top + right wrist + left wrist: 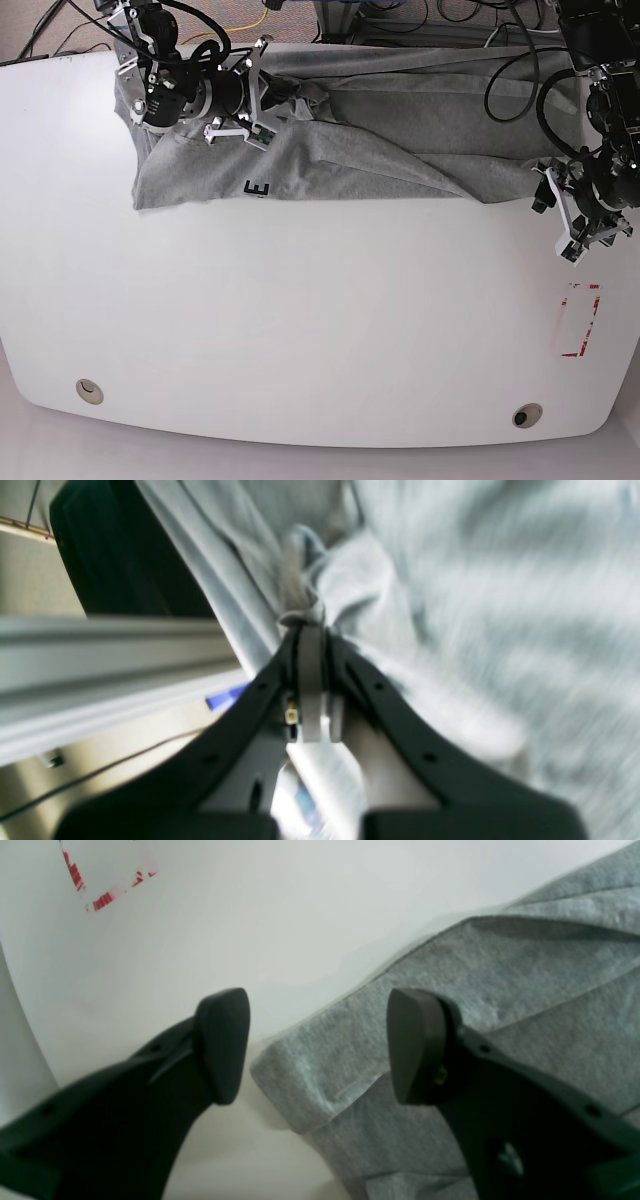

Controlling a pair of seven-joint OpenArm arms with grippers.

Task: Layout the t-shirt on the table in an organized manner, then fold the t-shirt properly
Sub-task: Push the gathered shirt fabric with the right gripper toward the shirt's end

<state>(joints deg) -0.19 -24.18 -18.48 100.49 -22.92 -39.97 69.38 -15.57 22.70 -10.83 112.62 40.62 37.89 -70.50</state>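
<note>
- Dark block lettering on the grey t-shirt (330,150), printed near its front edge in the base view: only one character shows clear of the folds, reading as an "E" lying on its side; the rest hidden under the cloth.
- Red tape rectangle (580,320) on the white table (300,330): an outline only, no writing legible on it in either the base view or the left wrist view.
- Right wrist view: too blurred for any lettering to be read.
</note>
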